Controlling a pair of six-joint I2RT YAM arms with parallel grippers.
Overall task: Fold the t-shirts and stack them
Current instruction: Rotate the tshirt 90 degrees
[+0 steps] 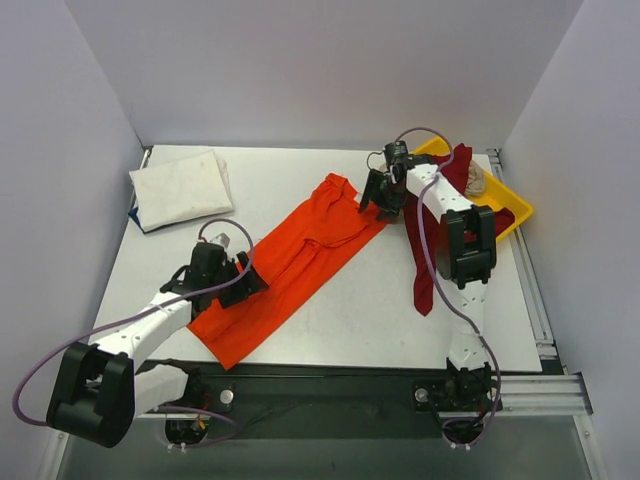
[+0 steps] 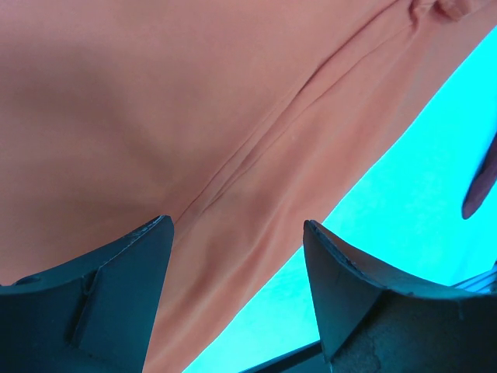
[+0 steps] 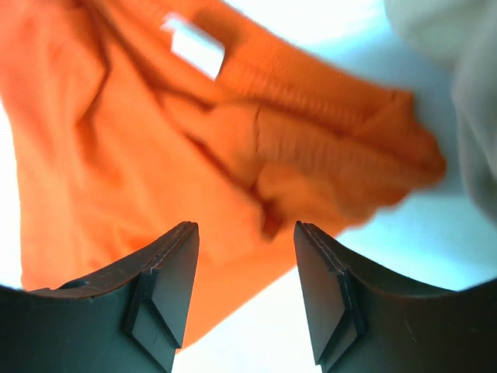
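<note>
spread shirt ctr table (folded shirt back-l)

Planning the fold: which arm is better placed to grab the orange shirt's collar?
Right: the right gripper is open over the collar of the orange shirt; the left gripper, at the other end.

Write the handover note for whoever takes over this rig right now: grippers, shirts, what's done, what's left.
Left gripper: open, over the near end of the orange t-shirt, holding nothing.
Right gripper: open, over the same shirt's collar end, holding nothing.
Shirts: the orange one lies diagonally across the table and looks partly folded lengthwise. The white t-shirt is folded at the far left corner. The dark red t-shirt trails out of the yellow tray at far right.
Done: white folded.
Left: finish folding the orange one, stack it, then fold and stack the dark red one.
</note>
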